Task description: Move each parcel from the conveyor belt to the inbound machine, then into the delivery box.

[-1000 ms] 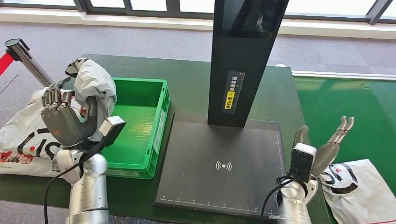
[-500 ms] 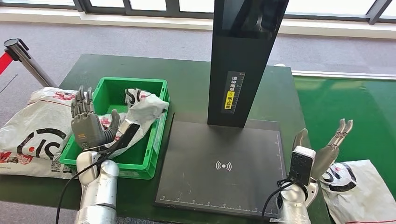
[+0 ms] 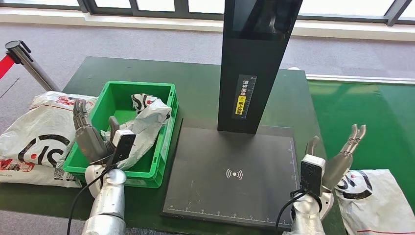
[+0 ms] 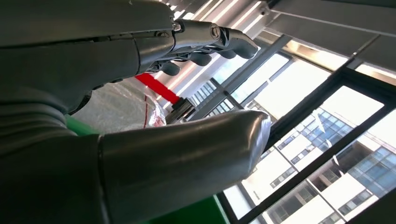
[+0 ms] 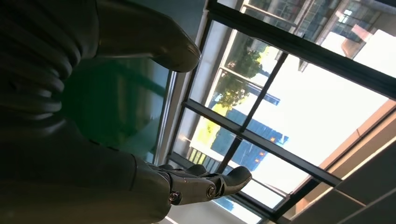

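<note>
Head view: one crumpled white parcel (image 3: 147,125) already lying in the green delivery box (image 3: 164,132), slumped against the box wall nearest the scanner, roughly at 9 o'clock from the scan pad's centre. Left hand (image 3: 93,139) raised at the box's near-left corner, about 8 o'clock from that parcel, fingers spread upward and holding nothing; the same spread, empty pose confirmed from the left wrist camera. Judged as a finished drop, so one full cycle looks complete.

Black inbound machine (image 3: 235,171) sitting bare at centre, tall dark column (image 3: 257,63) rising at 12 o'clock from its wireless-symbol mark, no parcel on the pad.

Right hand (image 3: 337,159) lifted at the pad's near-right corner, about 4 o'clock from the mark, fingers apart and empty. Just beyond it, at 4 o'clock again, a second white parcel (image 3: 374,196) lying flat at the near edge of the green conveyor belt (image 3: 372,112), not touched yet. Likely next in line: pick from the belt, lay on the pad, then across to the box.

Large white bag with red-and-black print (image 3: 34,137) resting on the table outside the box, at 9 o'clock from it; whether counted among the parcels still to process cannot be told. Red-belted stanchion (image 3: 22,58) off at 10 o'clock.
</note>
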